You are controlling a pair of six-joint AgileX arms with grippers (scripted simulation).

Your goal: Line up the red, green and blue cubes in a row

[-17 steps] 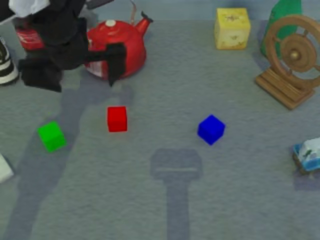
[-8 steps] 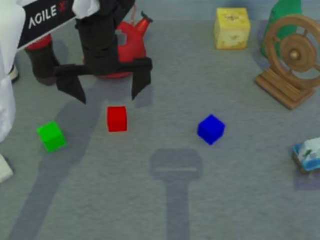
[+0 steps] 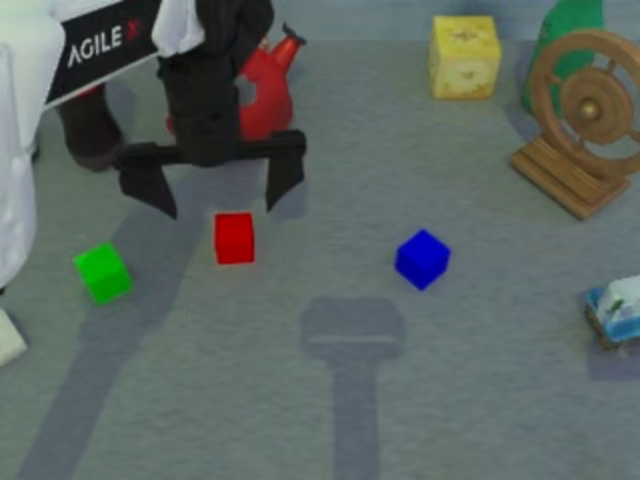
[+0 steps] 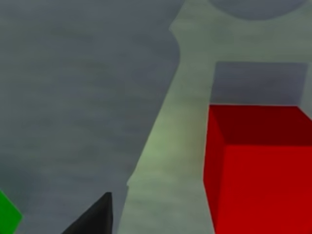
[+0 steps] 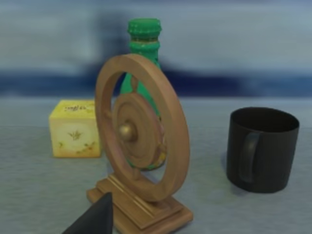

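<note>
The red cube (image 3: 234, 238) sits left of the table's middle, and it fills the near side of the left wrist view (image 4: 258, 170). My left gripper (image 3: 218, 190) hangs open just behind and above it, with one finger on either side and nothing between them. One dark fingertip (image 4: 97, 217) shows in the wrist view. The green cube (image 3: 103, 273) lies further left, and its corner (image 4: 7, 219) is visible. The blue cube (image 3: 422, 259) rests right of centre. Of my right gripper, outside the top view, only one fingertip (image 5: 100, 214) shows, set wide to one side.
A red kettle (image 3: 265, 90) stands behind the left gripper. A yellow box (image 3: 464, 57), a wooden wheel (image 3: 585, 120) and a green bottle (image 3: 572, 25) stand at the back right. A small toy (image 3: 615, 310) is at the right edge. A black mug (image 5: 261, 148) stands by the wheel.
My left arm has swung in from the back left, turned its open gripper fingers-down, and eased closer over the red cube. No cube has moved.
</note>
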